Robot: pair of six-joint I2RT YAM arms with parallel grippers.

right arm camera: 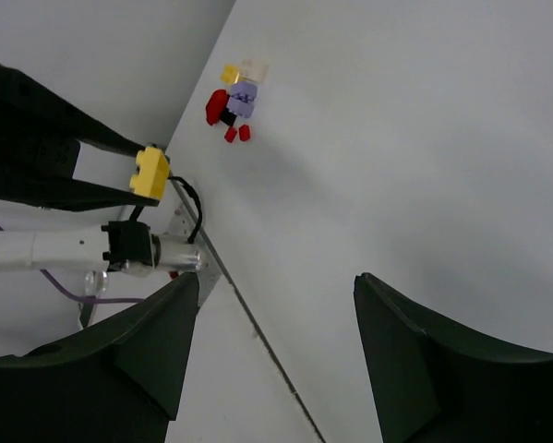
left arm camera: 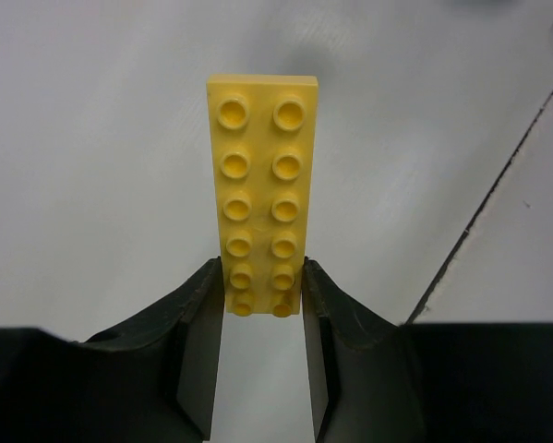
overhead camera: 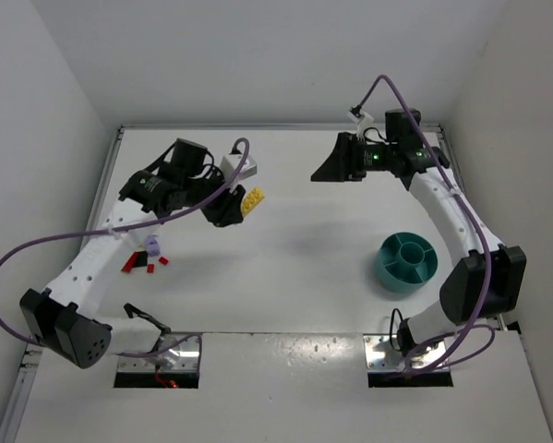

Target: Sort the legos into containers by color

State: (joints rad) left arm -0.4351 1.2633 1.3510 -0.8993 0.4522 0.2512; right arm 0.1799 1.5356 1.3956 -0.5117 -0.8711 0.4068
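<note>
Bowl sits on the tabletop at the near right, just inside the bend of the right arm. Brick pile lies on the near left, close beside the left arm and well apart from the bowl. Left hand is behind the pile, left of centre. The long plate is pinched at one end between its fingers, the rest sticking out past the tips. Right hand is behind and left of the bowl, well apart from it, facing the left hand across the middle.
</note>
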